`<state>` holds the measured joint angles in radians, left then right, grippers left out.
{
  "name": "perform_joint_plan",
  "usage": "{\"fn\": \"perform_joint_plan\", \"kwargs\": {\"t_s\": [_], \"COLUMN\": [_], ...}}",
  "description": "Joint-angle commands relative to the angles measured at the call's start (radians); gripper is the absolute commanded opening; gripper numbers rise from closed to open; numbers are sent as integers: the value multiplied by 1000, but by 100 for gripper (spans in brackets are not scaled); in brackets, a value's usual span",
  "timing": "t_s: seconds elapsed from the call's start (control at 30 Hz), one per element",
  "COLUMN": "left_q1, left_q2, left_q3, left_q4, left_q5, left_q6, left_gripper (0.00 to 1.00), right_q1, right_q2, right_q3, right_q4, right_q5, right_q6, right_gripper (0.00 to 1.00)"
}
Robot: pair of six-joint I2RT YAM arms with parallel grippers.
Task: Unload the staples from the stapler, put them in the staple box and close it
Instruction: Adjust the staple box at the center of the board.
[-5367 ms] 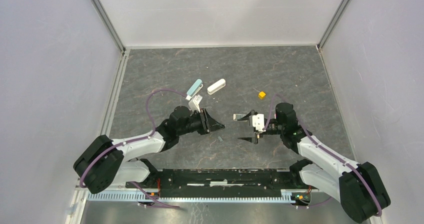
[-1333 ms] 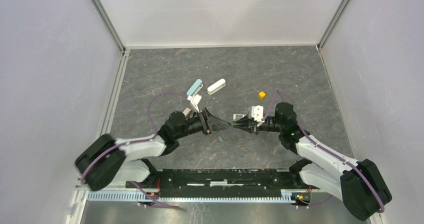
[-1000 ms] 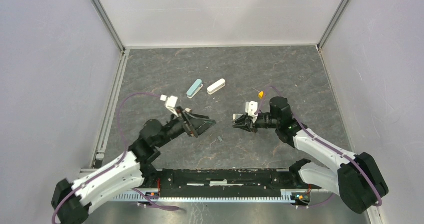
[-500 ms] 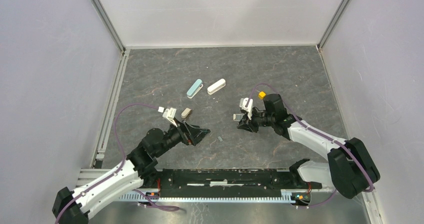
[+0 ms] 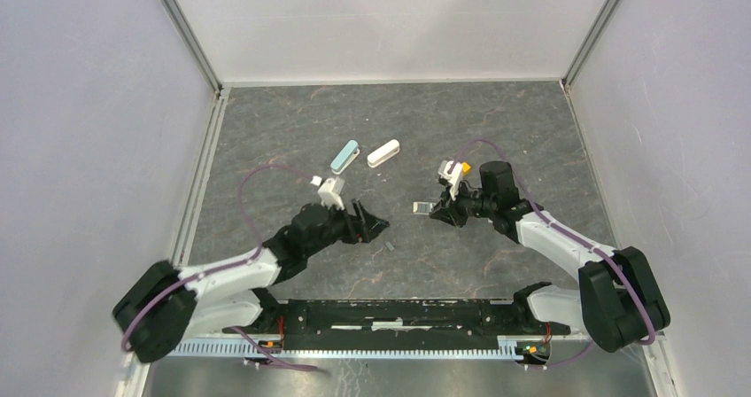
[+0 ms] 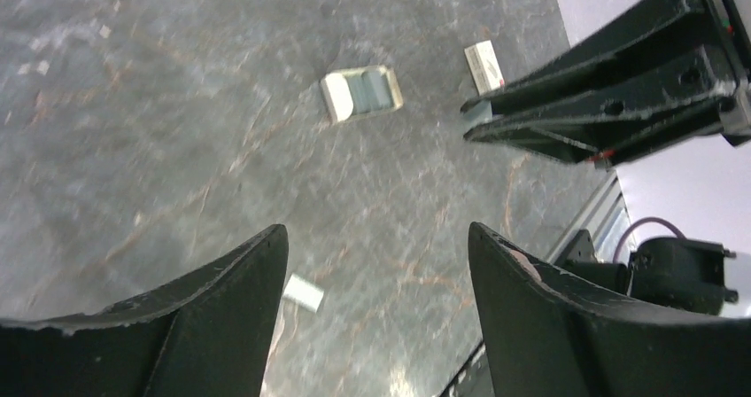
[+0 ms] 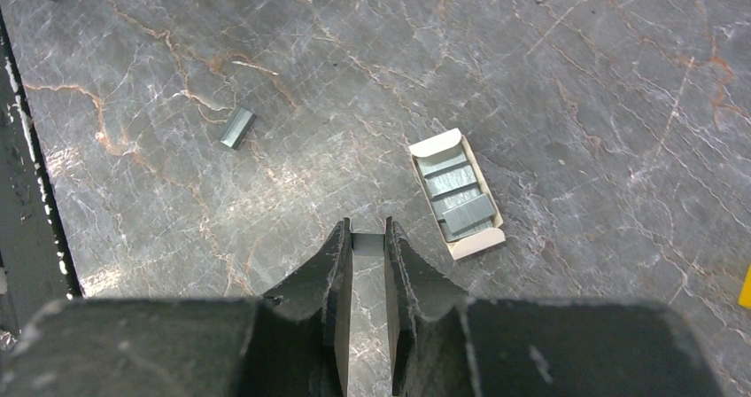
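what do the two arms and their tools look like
Both arms have white link shells with bulky black joints and black bases. A purple cable loops along each one. A small white block sits at each wrist. The left tool and the right tool each end in two black, wedge-shaped tapering fingers.

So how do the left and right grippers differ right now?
Opening: the left gripper has its jaws spread wide, while the right gripper has its jaws almost together.
Load: the left gripper holds nothing, while the right gripper pinches the staples at its fingertips.
Shared: both point mostly sideways, tilted slightly down, near the staple box.
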<state>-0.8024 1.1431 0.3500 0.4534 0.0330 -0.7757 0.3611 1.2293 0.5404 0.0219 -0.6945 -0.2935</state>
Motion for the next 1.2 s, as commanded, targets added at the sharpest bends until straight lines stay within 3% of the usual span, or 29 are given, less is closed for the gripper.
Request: {"fn": "perform_joint_plan", "kwargs": {"t_s": [0.0,0.2,0.53,0.9,1.17], "left_q1": [7,35,87,97,97], "left_q2": [174,395,688,874,907], "left_q3": [156,287,468,620,613], "left_q4": [115,143,258,235,242], "left_q5": [8,27,174,257,275], "left_q6": [79,75,-7,-49,-56], "left_gripper": [78,73,60,40,37], "right_q1": [-29,-58,-77,-82,-83], "right_q2": [-16,-2,8,14,25], "right_q3": [47,47,59,72,78], "right_q4": [36,50,39,15,2], "right_q5": [-7,-39,-46,-40,-30], "right_q6": [39,92,99,82,71], "right_gripper": [15,15,15,15,15]}}
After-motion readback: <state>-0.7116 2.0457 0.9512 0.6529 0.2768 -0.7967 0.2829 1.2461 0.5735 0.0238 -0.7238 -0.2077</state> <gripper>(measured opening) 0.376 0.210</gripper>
